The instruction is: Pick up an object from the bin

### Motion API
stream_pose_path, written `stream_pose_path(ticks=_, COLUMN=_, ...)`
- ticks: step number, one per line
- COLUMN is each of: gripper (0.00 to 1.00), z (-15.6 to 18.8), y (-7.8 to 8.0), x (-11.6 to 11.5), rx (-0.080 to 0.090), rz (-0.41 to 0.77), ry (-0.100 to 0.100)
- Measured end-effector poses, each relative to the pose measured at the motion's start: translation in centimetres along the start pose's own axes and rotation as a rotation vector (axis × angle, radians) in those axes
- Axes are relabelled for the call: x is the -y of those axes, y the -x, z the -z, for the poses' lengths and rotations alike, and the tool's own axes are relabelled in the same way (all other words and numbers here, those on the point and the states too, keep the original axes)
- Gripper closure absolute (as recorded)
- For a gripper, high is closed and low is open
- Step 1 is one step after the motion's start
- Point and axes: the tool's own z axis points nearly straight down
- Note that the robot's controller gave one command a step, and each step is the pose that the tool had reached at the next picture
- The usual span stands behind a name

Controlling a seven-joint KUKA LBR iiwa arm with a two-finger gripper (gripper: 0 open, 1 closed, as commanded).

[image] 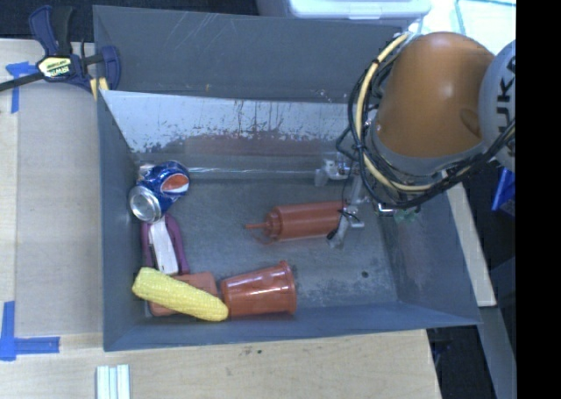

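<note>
gripper (346, 224) hangs at the base of the brown squeeze bottle (298, 222), probably to grasp it; jaw spread: cannot tell.

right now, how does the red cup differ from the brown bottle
The red cup is wide and blunt-ended; the brown bottle is slimmer and tapers to a nozzle. The cup lies beside the corn; the bottle lies alone in the middle. Both lie on their sides.
</note>
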Motion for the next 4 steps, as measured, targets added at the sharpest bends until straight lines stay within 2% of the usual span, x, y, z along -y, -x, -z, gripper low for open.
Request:
stream_pose_path(ticks=1, gripper=0.00, z=-10.1, y=1.3, x=0.1, rx=0.007, rz=0.078, ry=-0.001)
stream_pose_path(ticks=2, gripper=1.00, z=-12.7, y=1.7, x=0.0, rx=0.017, rz=0.268, ry=-0.002)
stream_pose_path(ticks=3, gripper=1.00, z=-12.7, y=1.7, x=0.0, rx=0.017, rz=0.267, ry=-0.002)
stream_pose_path(ticks=4, gripper=1.00, z=-2.1, y=-0.4, x=2.5, rx=0.026, rz=0.261, ry=-0.005)
